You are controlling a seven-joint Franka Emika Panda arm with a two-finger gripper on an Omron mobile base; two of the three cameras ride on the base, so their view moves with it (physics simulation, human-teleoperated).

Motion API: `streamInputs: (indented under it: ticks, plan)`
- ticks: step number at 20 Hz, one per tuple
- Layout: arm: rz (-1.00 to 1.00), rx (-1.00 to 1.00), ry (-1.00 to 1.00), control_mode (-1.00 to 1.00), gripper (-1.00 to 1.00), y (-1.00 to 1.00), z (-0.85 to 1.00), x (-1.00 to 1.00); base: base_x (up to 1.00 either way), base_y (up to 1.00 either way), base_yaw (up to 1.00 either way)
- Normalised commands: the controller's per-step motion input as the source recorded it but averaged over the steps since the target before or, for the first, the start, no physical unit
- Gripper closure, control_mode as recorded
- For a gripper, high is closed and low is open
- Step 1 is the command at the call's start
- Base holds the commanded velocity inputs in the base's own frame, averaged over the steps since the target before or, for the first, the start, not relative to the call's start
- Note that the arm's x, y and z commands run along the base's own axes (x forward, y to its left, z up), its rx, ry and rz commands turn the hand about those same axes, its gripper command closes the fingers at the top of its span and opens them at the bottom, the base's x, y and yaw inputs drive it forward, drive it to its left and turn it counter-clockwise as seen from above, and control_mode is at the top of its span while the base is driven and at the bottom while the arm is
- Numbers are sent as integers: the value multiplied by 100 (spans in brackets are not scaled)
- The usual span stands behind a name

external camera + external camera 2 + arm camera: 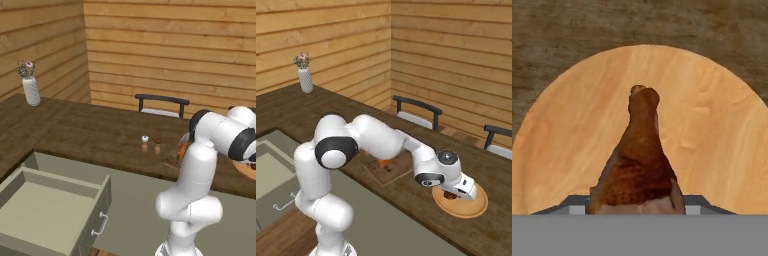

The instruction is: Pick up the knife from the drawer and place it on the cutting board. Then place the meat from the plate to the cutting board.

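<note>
The meat [639, 155], a dark reddish-brown lump, lies on the round tan plate [712, 125]. My gripper [637, 207] is down over it, one finger pressed against each side of its wide end, so it is shut on the meat. From the right base view, the gripper [453, 194] sits low on the plate [476, 207] at the right of the counter. The knife [383, 163], of which the orange-red handle shows, lies on the dark cutting board [393, 172] behind my forearm. The drawer [50, 210] stands pulled out, its floor bare.
Two small wooden shakers [151, 145] stand on the counter left of the board. A white vase with flowers [31, 90] is at the far left corner. Dark chairs [417, 111] stand behind the counter.
</note>
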Motion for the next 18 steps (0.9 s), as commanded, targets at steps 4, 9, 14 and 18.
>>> streamInputs:
  ticks: [4,9,14,18]
  plan:
    - [9,10,3,-100,100,100,64,6,0,0,0]
    - [7,2,1,-100,100,100,96,35,0,0,0]
    - [5,0,21,-100,100,100,16,26,0,0,0]
    - [0,0,9,-100,100,86,-10,36,0,0,0]
